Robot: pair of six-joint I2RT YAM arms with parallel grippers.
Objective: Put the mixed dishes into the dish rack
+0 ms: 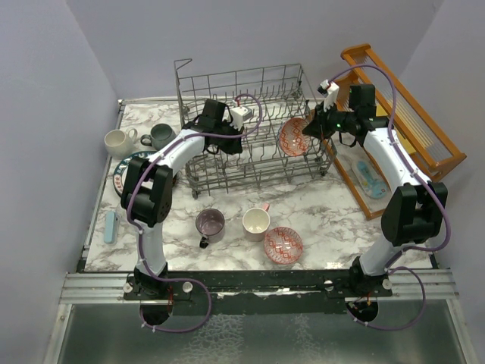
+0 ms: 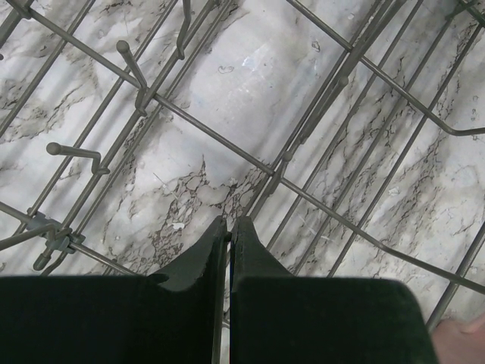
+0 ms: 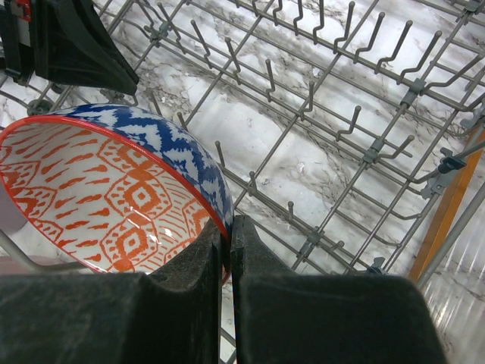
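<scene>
The grey wire dish rack (image 1: 250, 163) stands at the back middle of the table. My right gripper (image 1: 312, 127) is shut on the rim of a red-and-white patterned bowl (image 1: 292, 137), held on edge among the tines at the rack's right end. In the right wrist view the gripper (image 3: 229, 227) pinches that bowl (image 3: 114, 189). My left gripper (image 1: 227, 142) is shut and empty over the rack's left half; its wrist view shows it (image 2: 229, 225) above the wire floor (image 2: 227, 144). On the table are a second bowl (image 1: 283, 244), purple mug (image 1: 210, 223), cream mug (image 1: 256, 221), white mug (image 1: 117, 141), grey-green mug (image 1: 161, 136) and plate (image 1: 120, 173).
An orange-brown wooden slatted rack (image 1: 413, 121) stands at the far right, with a long tray (image 1: 370, 180) in front of it. A pale blue object (image 1: 111, 226) lies near the left table edge. The left arm hides part of the plate.
</scene>
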